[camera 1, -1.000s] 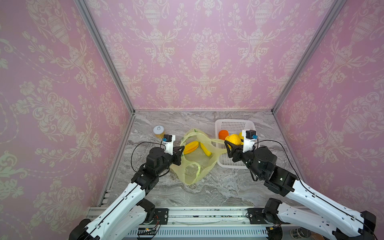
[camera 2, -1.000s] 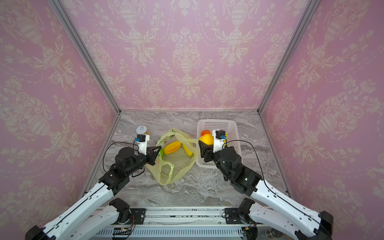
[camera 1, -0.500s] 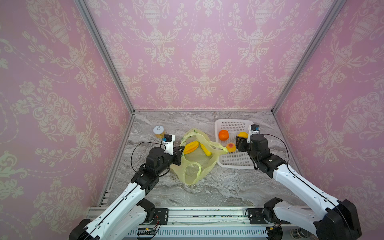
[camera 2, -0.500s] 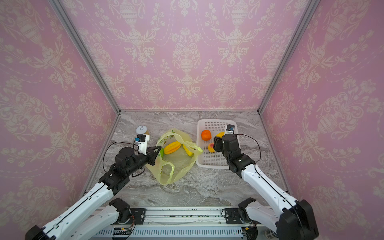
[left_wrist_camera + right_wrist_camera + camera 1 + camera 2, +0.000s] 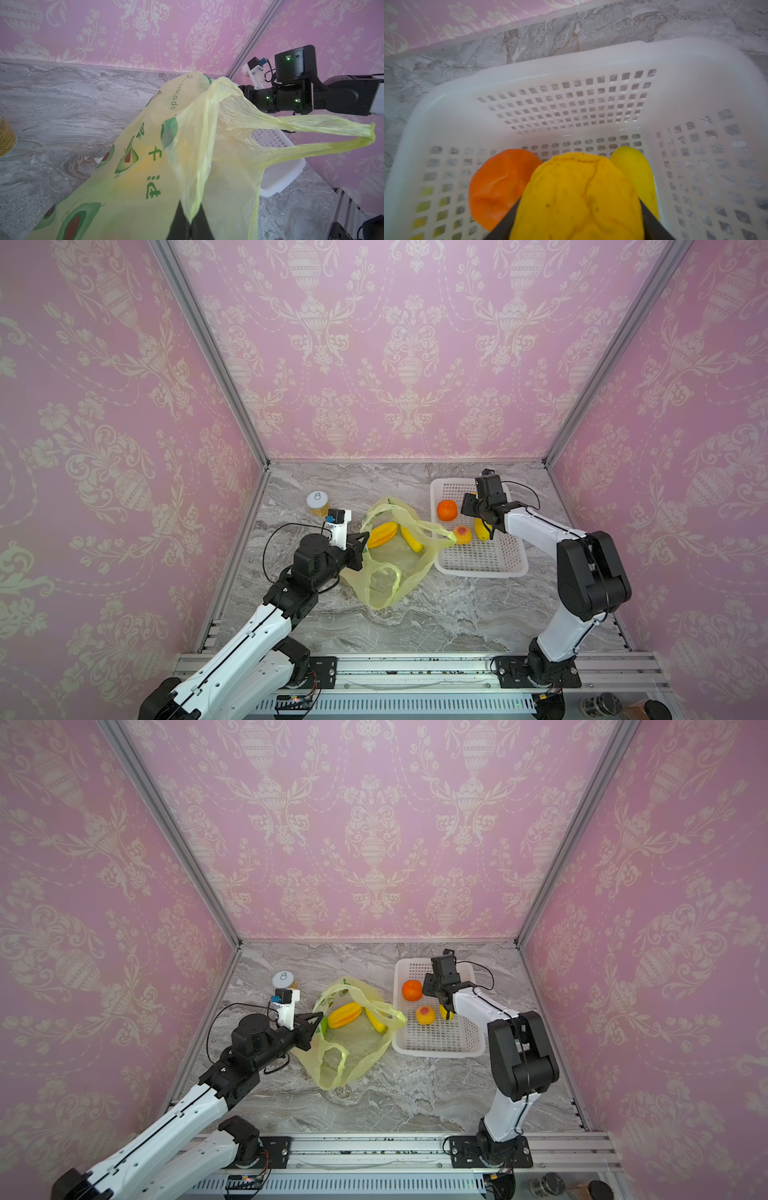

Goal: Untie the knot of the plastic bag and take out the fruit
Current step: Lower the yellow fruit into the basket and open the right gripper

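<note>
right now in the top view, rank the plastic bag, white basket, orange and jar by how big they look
1. plastic bag and white basket: the largest, and too alike in spread to rank.
2. orange and jar: far smaller, and also too alike to rank.

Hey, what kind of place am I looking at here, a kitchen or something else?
Probably a robot test cell, not a kitchen: a left arm and right arm bolted to an aluminium rail, wallpapered panels boxing in a marble-look tabletop, and a plastic bag, fruit and basket laid out.
</note>
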### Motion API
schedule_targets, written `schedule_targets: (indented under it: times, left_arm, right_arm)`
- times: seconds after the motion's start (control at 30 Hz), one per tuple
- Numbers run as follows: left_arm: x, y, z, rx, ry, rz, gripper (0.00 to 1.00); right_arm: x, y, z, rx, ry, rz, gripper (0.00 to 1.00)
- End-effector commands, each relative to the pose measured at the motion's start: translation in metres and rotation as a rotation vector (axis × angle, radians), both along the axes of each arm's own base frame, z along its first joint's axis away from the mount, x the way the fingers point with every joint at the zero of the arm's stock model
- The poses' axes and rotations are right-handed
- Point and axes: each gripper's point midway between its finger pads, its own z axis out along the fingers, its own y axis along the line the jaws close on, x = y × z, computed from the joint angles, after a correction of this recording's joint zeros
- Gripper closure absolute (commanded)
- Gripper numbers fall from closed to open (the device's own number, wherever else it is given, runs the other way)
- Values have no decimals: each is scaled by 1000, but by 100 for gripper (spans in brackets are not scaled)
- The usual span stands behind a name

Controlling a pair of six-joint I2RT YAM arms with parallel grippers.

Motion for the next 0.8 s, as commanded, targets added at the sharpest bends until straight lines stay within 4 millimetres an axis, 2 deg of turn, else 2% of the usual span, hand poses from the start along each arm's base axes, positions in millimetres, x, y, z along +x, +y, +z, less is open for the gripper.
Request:
schedule_targets:
  times: [0.0,0.1,0.2,0.4,0.47,0.6,0.7,0.77]
  left_arm:
    - [-1,-1,-4,3,4,-2,97]
    - [-1,-1,-4,2,4,-3,97]
    - [0,-2,-6,4,10,-7,97]
    - [0,-2,-7,5,11,-5,97]
    - [-1,-2,-6,3,10,-8,97]
    - [0,-3,-6,0,12,-8,97]
    - [0,-2,-8,7,14,-4,97]
    - [1,-3,-8,6,17,-7,97]
  right_arm:
    - [15,6,-13,31,40,32,83]
    - [21,8,-24,25,75,44,81]
    - [22,9,-22,25,60,48,70]
    - [23,10,-25,25,65,52,61]
    - [22,10,-24,23,61,52,51]
    - [17,10,-18,22,20,57,21]
    - [14,10,-14,24,-6,59,10]
    - [13,10,-12,27,-18,63,8]
